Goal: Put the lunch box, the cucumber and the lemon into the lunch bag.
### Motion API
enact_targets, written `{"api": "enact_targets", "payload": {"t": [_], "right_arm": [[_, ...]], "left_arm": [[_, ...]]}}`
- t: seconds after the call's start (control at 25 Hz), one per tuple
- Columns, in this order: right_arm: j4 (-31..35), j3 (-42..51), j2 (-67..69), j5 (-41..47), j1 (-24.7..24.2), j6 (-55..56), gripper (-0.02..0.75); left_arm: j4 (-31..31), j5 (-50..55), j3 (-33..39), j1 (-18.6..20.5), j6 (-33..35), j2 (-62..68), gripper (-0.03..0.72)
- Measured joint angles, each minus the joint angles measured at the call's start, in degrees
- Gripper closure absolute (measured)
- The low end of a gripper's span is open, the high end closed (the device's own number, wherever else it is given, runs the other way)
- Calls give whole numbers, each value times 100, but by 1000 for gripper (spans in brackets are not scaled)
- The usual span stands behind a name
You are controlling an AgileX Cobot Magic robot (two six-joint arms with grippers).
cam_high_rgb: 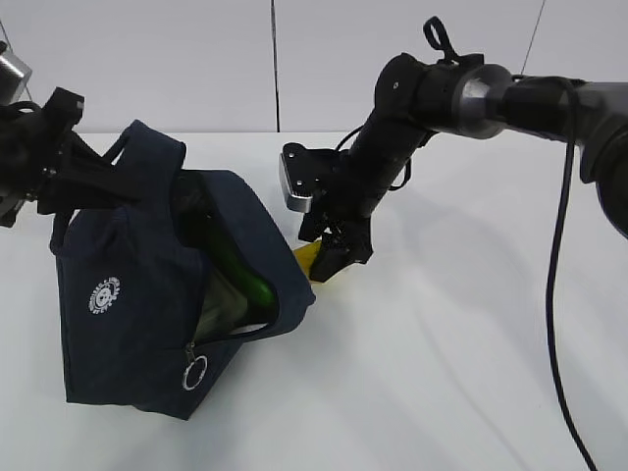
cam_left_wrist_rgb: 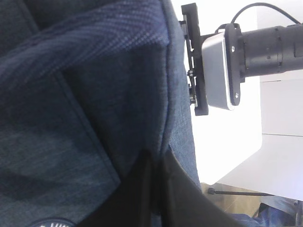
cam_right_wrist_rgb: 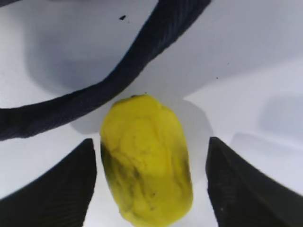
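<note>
The navy lunch bag (cam_high_rgb: 128, 324) stands at the left, its mouth gaping toward the right. My left gripper (cam_high_rgb: 103, 182) is shut on its top edge, and in the left wrist view the gripper (cam_left_wrist_rgb: 156, 163) shows dark fingers pinched on the bag's fabric (cam_left_wrist_rgb: 94, 94). The dark green cucumber (cam_high_rgb: 245, 277) leans inside the bag. Beside it shows a pale shape (cam_high_rgb: 221, 306), probably the lunch box. The yellow lemon (cam_high_rgb: 307, 258) lies on the table just outside the mouth. My right gripper (cam_high_rgb: 332, 257) is open and straddles the lemon (cam_right_wrist_rgb: 144, 184), its fingers (cam_right_wrist_rgb: 57, 189) standing to either side.
The navy edge of the bag's mouth shows just beyond the lemon. The zipper's metal ring pull (cam_high_rgb: 194, 373) hangs at the bag's front corner. White tabletop (cam_high_rgb: 461, 373) stretches to the right and front.
</note>
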Motion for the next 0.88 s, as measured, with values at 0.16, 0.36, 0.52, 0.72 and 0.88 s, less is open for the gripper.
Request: {"api": "enact_targets", "payload": {"t": [0.16, 0.36, 0.52, 0.72, 0.88], "right_arm": [[12, 0, 61, 0, 0, 0, 262], [21, 0, 61, 0, 0, -14, 305], [21, 0, 61, 0, 0, -14, 307], [21, 0, 61, 0, 0, 8, 333], [21, -56, 61, 103, 0, 341, 336]], "left_arm": [[0, 0, 0, 0, 0, 0, 693], [0, -10, 0, 0, 0, 0, 693], [0, -10, 0, 0, 0, 0, 694], [0, -10, 0, 0, 0, 0, 694], [0, -21, 0, 0, 0, 0, 693]]}}
